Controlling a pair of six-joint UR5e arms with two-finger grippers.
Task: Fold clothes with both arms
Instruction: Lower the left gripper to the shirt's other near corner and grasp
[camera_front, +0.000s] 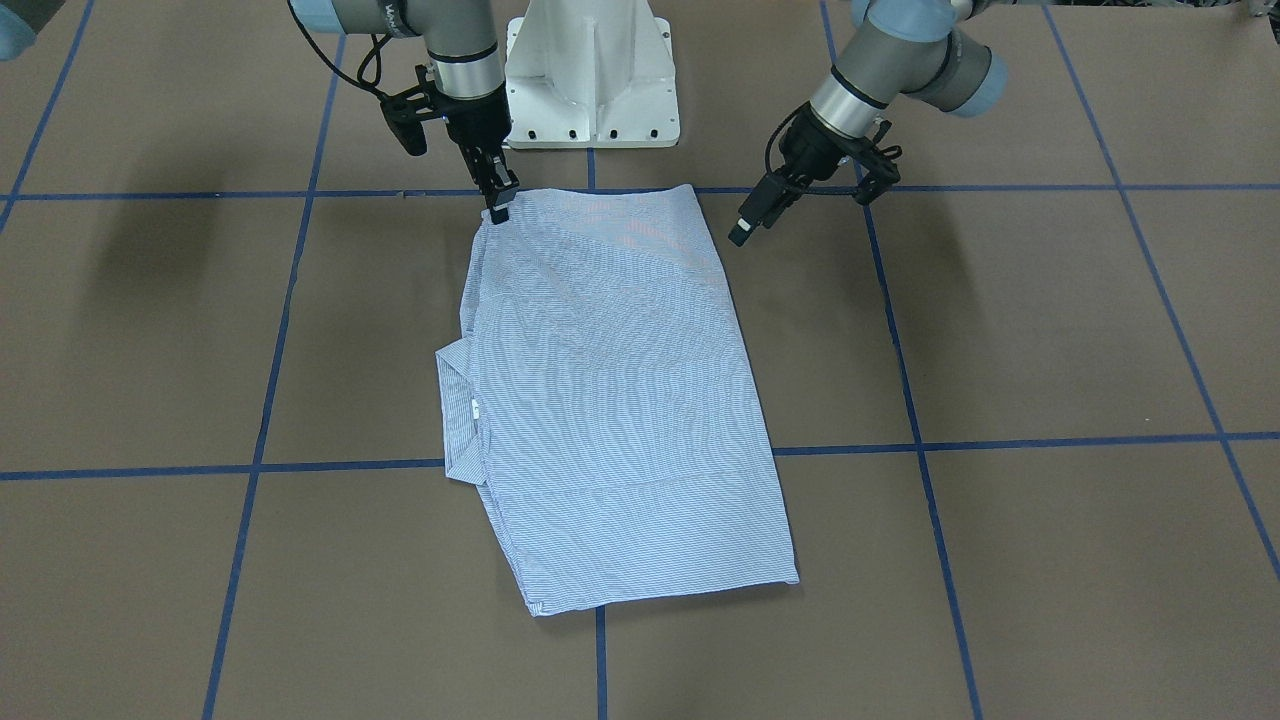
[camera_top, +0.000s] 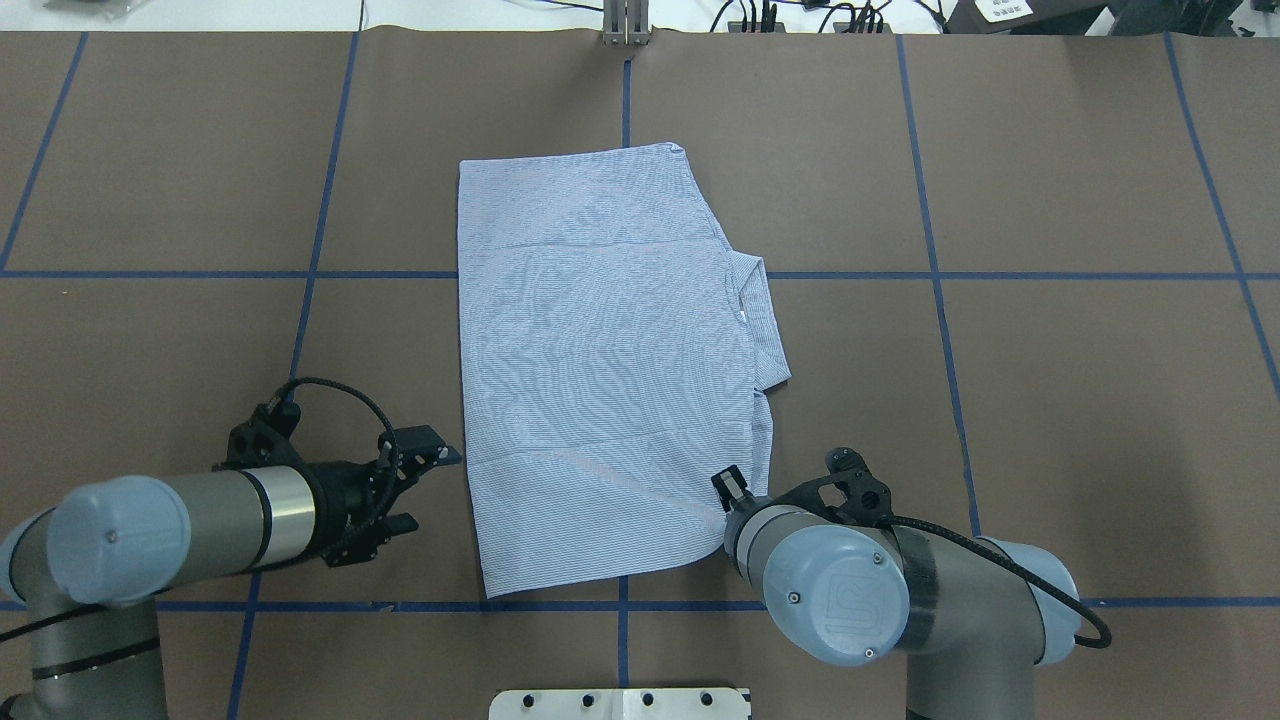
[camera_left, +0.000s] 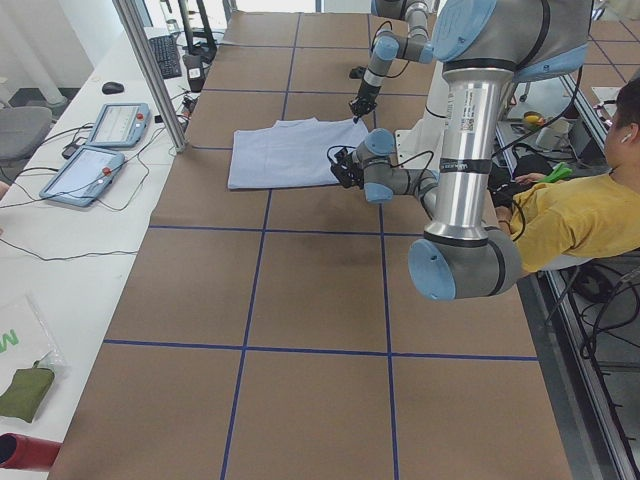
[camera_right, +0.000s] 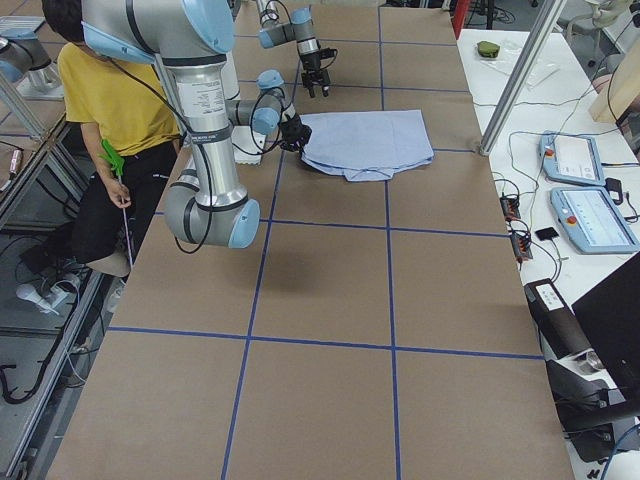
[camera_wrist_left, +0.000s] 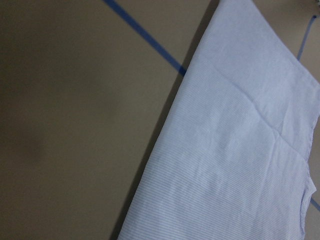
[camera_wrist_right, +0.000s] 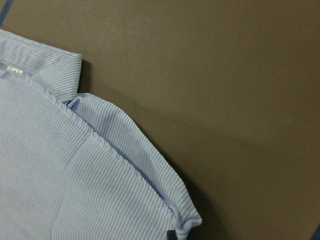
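A broad worktop covered in matte brown sheeting fills the scene, divided into large squares by blue tape lines, with the white pedestal base standing at its robot-side edge. Along the far long edge runs a white side bench carrying two grey touch-screen pendants, a black keyboard, loose cables and an upright aluminium post. Beside the pedestal, a person in a yellow top sits off the worktop. The light blue-and-white fine-striped button-up shirt lies flat at the middle of the worktop, folded into a long rectangle that runs from just in front of the pedestal out toward the far edge. Its collar, with a small white neck label, juts out on the robot's right side. The grey jointed right arm reaches down to the shirt corner nearest the robot on that side. There the black two-finger right end effector has its fingers drawn together on the cloth, grasping that corner. The grey left arm lies low over the worktop on the other side. Its left end effector is released, fingers spread, just beside the shirt's long left edge near the robot and not touching it.
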